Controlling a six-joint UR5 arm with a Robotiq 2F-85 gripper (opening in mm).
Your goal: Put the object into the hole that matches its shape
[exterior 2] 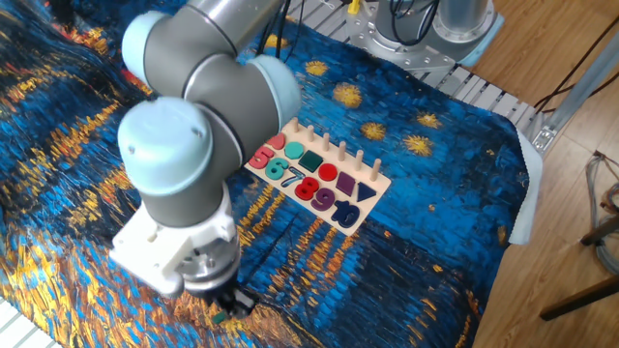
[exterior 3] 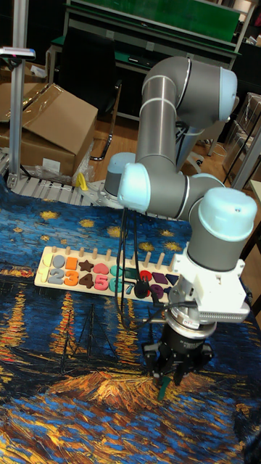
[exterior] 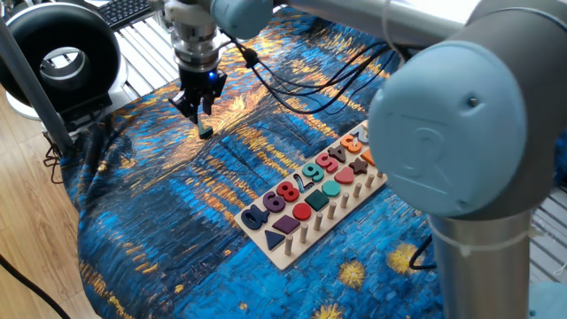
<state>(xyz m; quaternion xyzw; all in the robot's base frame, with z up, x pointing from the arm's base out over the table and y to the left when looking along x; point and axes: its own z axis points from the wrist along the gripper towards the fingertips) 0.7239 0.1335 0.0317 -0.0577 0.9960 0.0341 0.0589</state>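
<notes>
A blue and gold painted cloth covers the counter, wrinkled and hanging over its near edge. At the far left stands a black ring light with a white centre. Behind it lies a black keyboard on a slatted metal surface. In the tall fixed view, an open cardboard box sits on the floor beside a black chair, with green shelving behind.

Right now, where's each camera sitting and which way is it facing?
One fixed view: high off a table corner, looking down the puzzle board; gripper, elbow.
Other fixed view: opposite side, facing the base; wrist partly hides the gripper.
Tall fixed view: raised, facing arm and base.
All three show the board; the first and tall views show the small dark piece.
</notes>
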